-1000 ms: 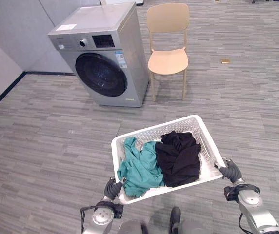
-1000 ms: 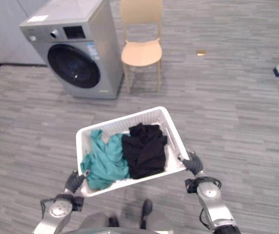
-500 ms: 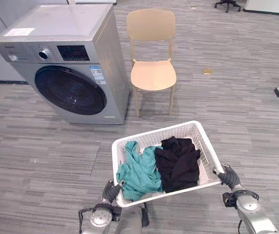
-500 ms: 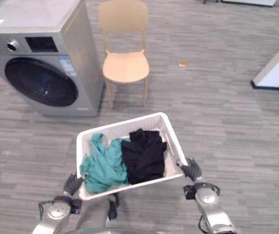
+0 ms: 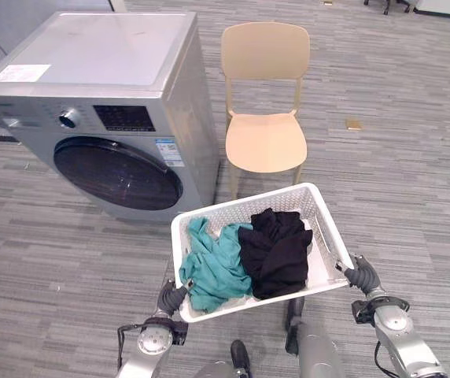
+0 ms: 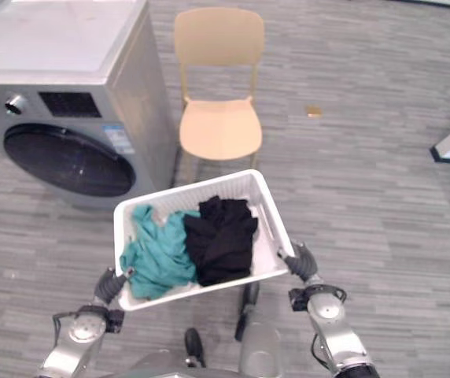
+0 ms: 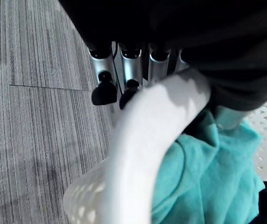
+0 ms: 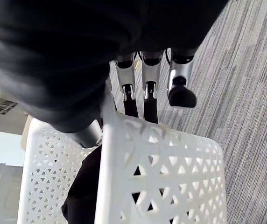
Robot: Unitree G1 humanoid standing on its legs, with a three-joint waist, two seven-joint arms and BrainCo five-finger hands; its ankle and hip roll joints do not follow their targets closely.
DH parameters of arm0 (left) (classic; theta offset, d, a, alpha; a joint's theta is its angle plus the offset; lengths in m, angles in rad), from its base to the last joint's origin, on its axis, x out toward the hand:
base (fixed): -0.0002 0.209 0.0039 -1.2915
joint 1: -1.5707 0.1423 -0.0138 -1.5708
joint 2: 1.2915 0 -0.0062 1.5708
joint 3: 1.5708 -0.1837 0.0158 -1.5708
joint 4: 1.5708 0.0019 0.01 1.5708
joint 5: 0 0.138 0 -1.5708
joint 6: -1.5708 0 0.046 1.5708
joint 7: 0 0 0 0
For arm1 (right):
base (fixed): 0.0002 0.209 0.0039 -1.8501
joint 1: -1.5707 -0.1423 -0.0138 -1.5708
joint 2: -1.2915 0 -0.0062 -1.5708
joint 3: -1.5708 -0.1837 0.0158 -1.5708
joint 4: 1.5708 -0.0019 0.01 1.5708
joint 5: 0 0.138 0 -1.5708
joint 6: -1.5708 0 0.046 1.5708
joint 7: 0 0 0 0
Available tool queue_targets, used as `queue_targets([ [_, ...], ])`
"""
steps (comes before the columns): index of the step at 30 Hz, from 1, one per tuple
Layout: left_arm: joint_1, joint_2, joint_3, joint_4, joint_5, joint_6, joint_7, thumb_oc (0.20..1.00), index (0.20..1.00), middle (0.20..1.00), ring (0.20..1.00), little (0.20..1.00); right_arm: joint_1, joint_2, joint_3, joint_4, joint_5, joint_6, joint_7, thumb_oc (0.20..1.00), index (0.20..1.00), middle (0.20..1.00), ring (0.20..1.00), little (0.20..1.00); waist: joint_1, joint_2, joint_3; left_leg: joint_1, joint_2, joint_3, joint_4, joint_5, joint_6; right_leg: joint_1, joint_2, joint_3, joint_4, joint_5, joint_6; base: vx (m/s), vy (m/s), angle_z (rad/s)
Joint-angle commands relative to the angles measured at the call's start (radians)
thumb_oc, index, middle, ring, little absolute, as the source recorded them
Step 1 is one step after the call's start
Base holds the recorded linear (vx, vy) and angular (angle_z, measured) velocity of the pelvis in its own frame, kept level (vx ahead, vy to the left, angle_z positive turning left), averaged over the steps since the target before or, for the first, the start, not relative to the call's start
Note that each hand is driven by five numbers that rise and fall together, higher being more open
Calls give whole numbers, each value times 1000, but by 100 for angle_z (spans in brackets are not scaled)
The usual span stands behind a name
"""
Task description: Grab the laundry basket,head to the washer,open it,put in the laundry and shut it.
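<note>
The white basket point(image 5: 319, 206) is held off the floor between both hands, just short of the washer point(image 5: 107, 134), whose door is closed. Its long axis runs side to side, tilted up toward the right. The left hand point(image 5: 170, 298) curls round the left rim, the right hand point(image 5: 363, 277) round the right rim. Inside lie a teal cloth point(image 5: 213, 268) and a black cloth point(image 5: 276, 252). A chair point(image 5: 263, 142) stands beside the washer.

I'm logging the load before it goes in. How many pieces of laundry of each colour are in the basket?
Teal garment: 1
Black garment: 1
Total: 2 pieces seen from above, lying side by side in the white laundry basket, which the left hand and right hand hold by its ends.
</note>
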Motion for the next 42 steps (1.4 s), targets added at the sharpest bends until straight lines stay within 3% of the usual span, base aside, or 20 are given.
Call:
queue_targets([
  [1, -39, 14, 76, -131, -39, -97, -1, 200, 200, 200, 200, 200, -36, -8, -18, -81, 45, -88, 63, 200, 200, 200, 200, 200, -16, -1, -2, 9, 77, -33, 92, -101, -66, 101, 1, -45, 1, 46, 49, 266, -89, 11],
  [3, -40, 12, 71, -127, -40, -100, -3, 200, 200, 200, 200, 200, -33, -10, -17, -81, 48, -91, 66, 200, 200, 200, 200, 200, -19, -2, -10, 28, 69, -45, 93, -121, -67, 110, 4, -35, 6, 46, 45, 364, -137, 18],
  [4, -34, 0, 61, -122, -37, -102, -2, 200, 200, 200, 200, 200, -15, -12, -18, -83, 55, -91, 72, 200, 200, 200, 200, 200, -24, 3, -25, 57, 66, -80, 126, -167, -71, 120, 2, 10, 41, 50, 32, 443, -210, 27],
  [5, -34, -10, 53, -122, -48, -105, 2, 200, 200, 200, 200, 200, -12, -18, -18, -82, 59, -95, 69, 200, 200, 200, 200, 200, -33, 12, -28, 53, 76, -91, 166, -171, -86, 121, 8, 32, 61, 49, 22, 576, -308, 51],
  [7, -41, -24, 43, -122, -70, -104, 5, 200, 200, 200, 200, 200, -10, -41, -26, -78, 60, -90, 65, 200, 200, 200, 200, 200, -36, 29, -30, 8, 120, -106, 330, -100, -123, 147, 24, 41, 85, 23, -10, 324, -264, 69],
  [8, -46, -27, 38, -125, -78, -104, 4, 200, 200, 200, 200, 200, -12, -51, -26, -80, 72, -97, 62, 200, 200, 200, 200, 200, -29, 36, -23, -39, 145, -120, 445, -27, -149, 171, 33, 32, 83, 5, -34, 230, -249, 56],
  [9, -45, -30, 33, -129, -81, -105, 3, 200, 200, 200, 200, 200, -9, -56, -30, -81, 78, -94, 59, 200, 200, 200, 200, 200, -29, 32, -23, -77, 158, -127, 513, 7, -154, 189, 38, 28, 77, -9, -52, 253, -255, 36],
  [11, -41, -33, 28, -129, -91, -106, -6, 200, 200, 200, 200, 200, 2, -66, -41, -74, 77, -88, 54, 200, 200, 200, 200, 200, -21, 33, -22, -112, 186, -108, 565, 43, -156, 245, 60, 12, 62, -53, -77, 279, -204, -8],
  [12, -44, -36, 22, -128, -98, -100, -6, 200, 200, 200, 200, 200, 1, -71, -40, -70, 70, -85, 51, 200, 200, 200, 200, 200, -14, 31, -17, -143, 191, -96, 566, 31, -147, 269, 64, 9, 56, -68, -83, 292, -134, -11],
  [15, -44, -39, 9, -126, -95, -96, -5, 200, 200, 200, 200, 200, 7, -78, -45, -72, 65, -82, 43, 200, 200, 200, 200, 200, 4, 30, -17, -201, 168, -93, 424, -12, -119, 313, 72, 13, 45, -103, -74, 289, -33, 10],
  [17, -45, -42, 4, -125, -90, -92, -5, 200, 200, 200, 200, 200, 11, -77, -46, -65, 62, -82, 37, 200, 200, 200, 200, 200, 16, 39, -14, -245, 181, -98, 271, 37, -124, 345, 83, 13, 43, -128, -68, 273, 41, -15],
  [19, -46, -40, 7, -128, -84, -88, -1, 200, 200, 200, 200, 200, 10, -72, -41, -51, 59, -85, 27, 200, 200, 200, 200, 200, 29, 51, -4, -269, 196, -128, 135, 143, -152, 383, 102, 17, 47, -153, -68, 250, 50, -16],
  [25, -33, -26, 18, -139, -82, -86, -7, 200, 200, 200, 200, 200, 13, -54, -45, -43, 51, -85, 26, 200, 200, 200, 200, 200, 47, 59, -30, -291, 235, -138, 3, 214, -167, 481, 108, 50, 61, -217, -46, 423, 178, -26],
  [27, -36, -9, 13, -136, -81, -87, -5, 200, 200, 200, 200, 200, 7, -31, -38, -40, 54, -87, 29, 200, 200, 200, 200, 200, 51, 34, -45, -292, 204, -129, 80, 174, -141, 494, 58, 80, 107, -221, -19, 491, 306, -43],
  [29, -40, 0, 11, -136, -79, -88, -5, 200, 200, 200, 200, 200, 0, -25, -34, -35, 52, -88, 29, 200, 200, 200, 200, 200, 53, 28, -51, -293, 197, -120, 93, 158, -130, 475, 47, 94, 128, -211, -11, 153, 135, -31],
  [32, -62, 32, 24, -133, -75, -92, 17, 200, 200, 200, 200, 200, -38, -7, -8, -10, 28, -93, 20, 200, 200, 200, 200, 200, 55, 10, -44, -270, 164, -79, 113, 95, -81, 359, -6, 131, 294, -133, 27, 153, 202, -14],
  [34, -72, 38, 26, -128, -73, -93, 25, 200, 200, 200, 200, 200, -52, 0, 3, 4, 23, -93, 16, 200, 200, 200, 200, 200, 54, 8, -37, -252, 162, -67, 102, 88, -76, 311, -1, 132, 319, -114, 21, 118, 140, -40],
  [35, -89, 41, 31, -116, -60, -101, 34, 200, 200, 200, 200, 200, -69, 1, 7, 40, 21, -92, 8, 200, 200, 200, 200, 200, 42, 13, -20, -226, 151, -69, 76, 87, -70, 240, 50, 145, 300, -124, 7, 129, 117, -45],
  [41, -121, 32, 48, -92, -41, -108, 69, 200, 200, 200, 200, 200, -98, 16, 15, 87, 22, -100, -29, 200, 200, 200, 200, 200, 34, 9, -2, -200, 134, -66, 59, 72, -73, 241, 63, 89, 141, -108, -5, 69, -5, 11],
  [42, -155, 17, 38, -64, -28, -113, 94, 200, 200, 200, 200, 200, -115, 17, 28, 104, 15, -102, -44, 200, 200, 200, 200, 200, 28, 12, 1, -203, 127, -71, 42, 81, -76, 224, 94, 142, 146, -111, -15, 39, -28, 42],
])
